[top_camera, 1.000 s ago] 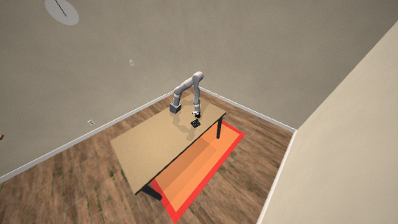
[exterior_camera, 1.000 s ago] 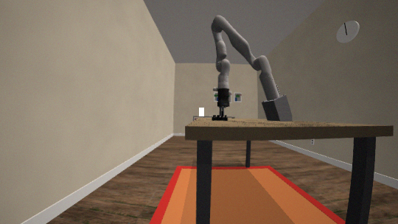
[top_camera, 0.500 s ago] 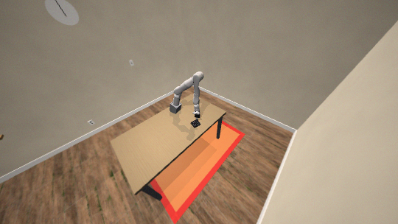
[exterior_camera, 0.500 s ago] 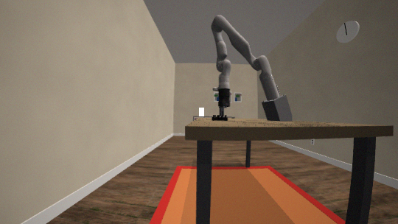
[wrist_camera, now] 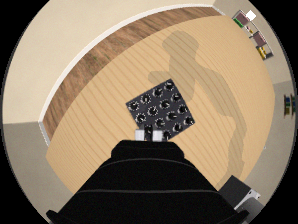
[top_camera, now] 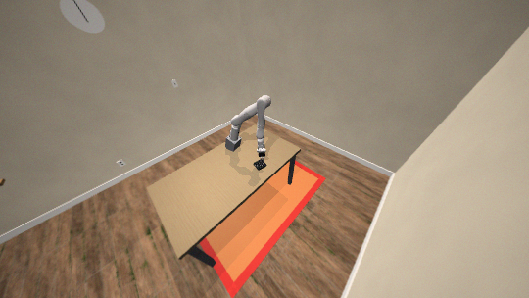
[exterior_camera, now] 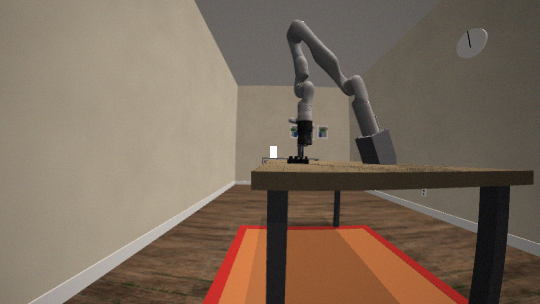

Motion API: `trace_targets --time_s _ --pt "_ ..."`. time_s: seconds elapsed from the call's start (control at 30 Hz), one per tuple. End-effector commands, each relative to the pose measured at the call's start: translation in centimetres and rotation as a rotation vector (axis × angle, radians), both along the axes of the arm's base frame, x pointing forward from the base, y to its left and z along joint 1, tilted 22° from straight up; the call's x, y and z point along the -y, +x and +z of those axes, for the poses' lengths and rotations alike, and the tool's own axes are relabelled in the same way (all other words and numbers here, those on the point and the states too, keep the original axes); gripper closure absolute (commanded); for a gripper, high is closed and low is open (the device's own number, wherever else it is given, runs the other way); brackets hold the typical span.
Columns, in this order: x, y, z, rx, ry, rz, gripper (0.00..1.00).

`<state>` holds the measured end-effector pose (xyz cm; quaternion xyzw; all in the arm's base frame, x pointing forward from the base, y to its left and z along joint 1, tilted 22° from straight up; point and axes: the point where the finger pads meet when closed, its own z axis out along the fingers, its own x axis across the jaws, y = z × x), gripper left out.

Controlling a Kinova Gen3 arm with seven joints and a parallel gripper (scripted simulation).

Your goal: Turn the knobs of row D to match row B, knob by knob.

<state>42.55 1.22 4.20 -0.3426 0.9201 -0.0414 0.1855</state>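
The knob box is a small black square box with a four-by-four grid of black knobs bearing white lines. It stands flat on the wooden table near the far end. My gripper points straight down over the box's near edge in the wrist view. Its two white fingertips are closed on a knob in the outer row there. The knob is mostly hidden between the fingers. The printed names and marks are too small to read.
The robot base stands on the table beside the box. The table edge runs close behind the box in the wrist view. An orange and red rug lies under the table.
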Motion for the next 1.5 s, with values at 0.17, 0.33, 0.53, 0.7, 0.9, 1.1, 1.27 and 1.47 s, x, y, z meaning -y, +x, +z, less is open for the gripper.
trace_targets --time_s 0.17,0.33,0.53,0.7,0.9,1.1,1.27,1.47 --pt "-0.11 -0.06 -0.07 0.008 -0.044 0.111 0.70" --pt "-0.11 -0.06 -0.07 0.012 -0.074 0.187 0.70" --pt "-0.11 -0.07 -0.06 0.017 -0.107 0.269 0.70" --pt "-0.11 -0.07 -0.06 0.020 -0.126 0.318 0.70" --pt "-0.11 -0.07 -0.06 0.022 -0.148 0.371 0.70" --pt "-0.11 -0.07 -0.06 0.025 -0.169 0.424 0.70" --pt "-0.11 -0.07 -0.06 0.027 -0.180 0.452 0.70" --pt "-0.11 -0.07 -0.06 0.028 -0.191 0.479 0.70"
